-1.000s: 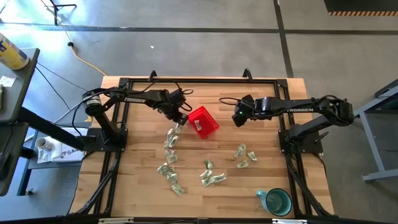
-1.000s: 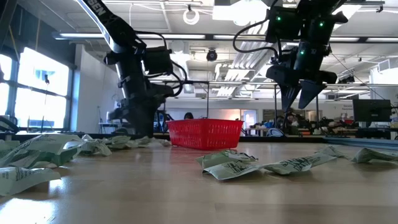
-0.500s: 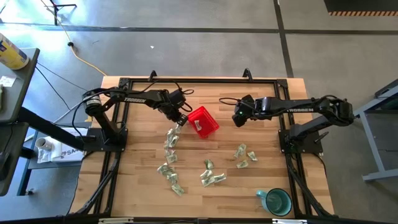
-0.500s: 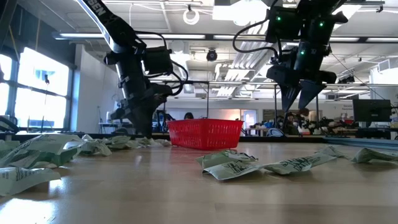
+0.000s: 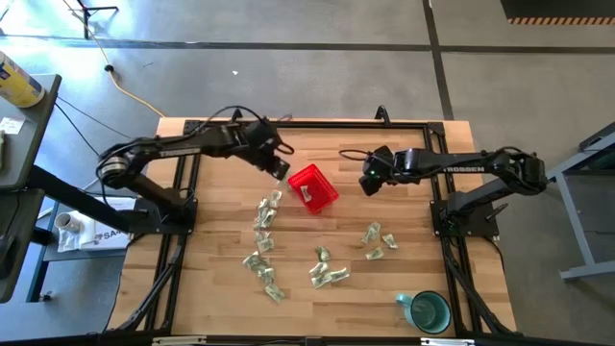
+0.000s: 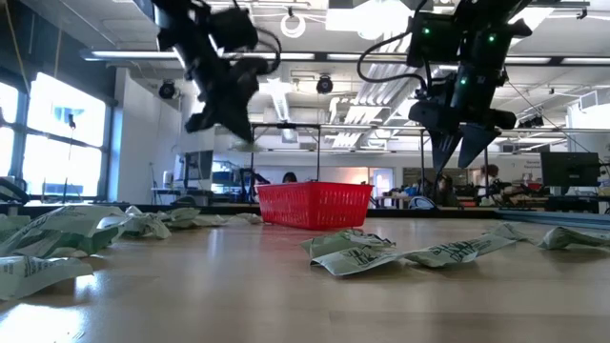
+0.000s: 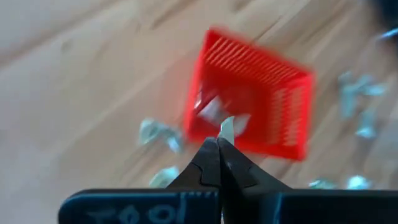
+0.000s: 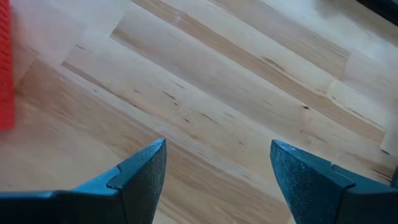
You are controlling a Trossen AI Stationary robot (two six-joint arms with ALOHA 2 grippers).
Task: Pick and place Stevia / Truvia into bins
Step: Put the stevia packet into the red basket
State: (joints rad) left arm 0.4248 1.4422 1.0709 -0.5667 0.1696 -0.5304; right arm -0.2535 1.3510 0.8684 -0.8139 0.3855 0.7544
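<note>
The dark left gripper hangs raised just beside the red mesh basket, fingers pinched together; the dark right gripper waits on the basket's other side, fingers spread.

Basket sits mid-table, packets scattered before it, mug probably near the front-right corner.

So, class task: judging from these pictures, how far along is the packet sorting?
Done: at least one packet already lies in the red basket.
In hand: the left gripper, raised beside the basket, is shut on a packet. The right gripper waits open on the basket's other side.
Left: many packets are strewn on the table, such as a cluster near its middle.
</note>
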